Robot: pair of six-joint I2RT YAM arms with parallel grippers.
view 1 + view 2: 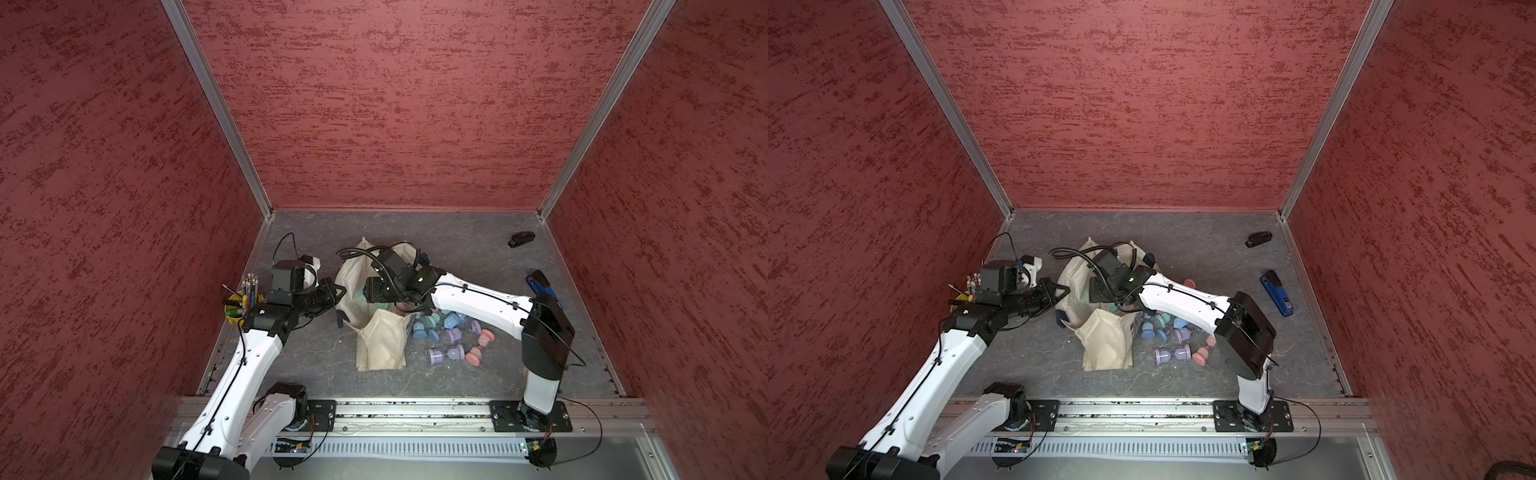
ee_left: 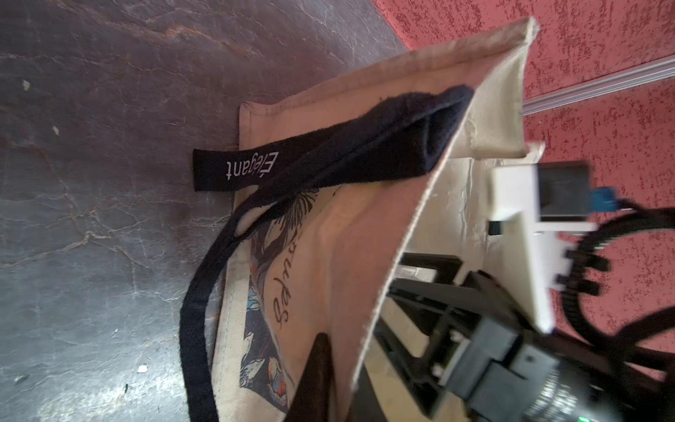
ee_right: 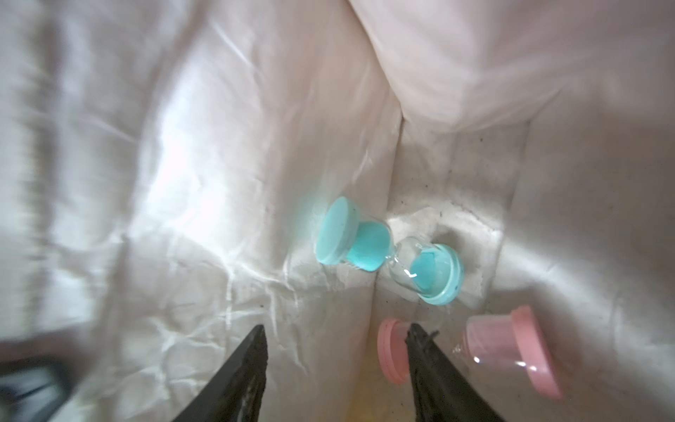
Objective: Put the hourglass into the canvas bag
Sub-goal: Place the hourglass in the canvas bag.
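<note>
Drop step: right gripper (image 3: 336,327) parted, empty, over hourglass (image 3: 365,250) in canvas bag (image 1: 382,345) (left gripper (image 1: 334,294) pinches rim); next I lift clear.

Inside the canvas bag (image 3: 219,164), a teal hourglass (image 3: 389,252) lies on its side on the pale creased lining. Just beside it lies a pink hourglass (image 3: 491,343), also on its side. The right gripper (image 3: 338,327) hangs near the teal hourglass, its jaws apart and holding nothing, one finger crossing the pink one.

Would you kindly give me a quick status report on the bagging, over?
Left gripper shut on canvas bag rim. Right gripper open inside bag, fingers empty. Teal hourglass and pink hourglass lying inside. Nothing in the way.
</note>
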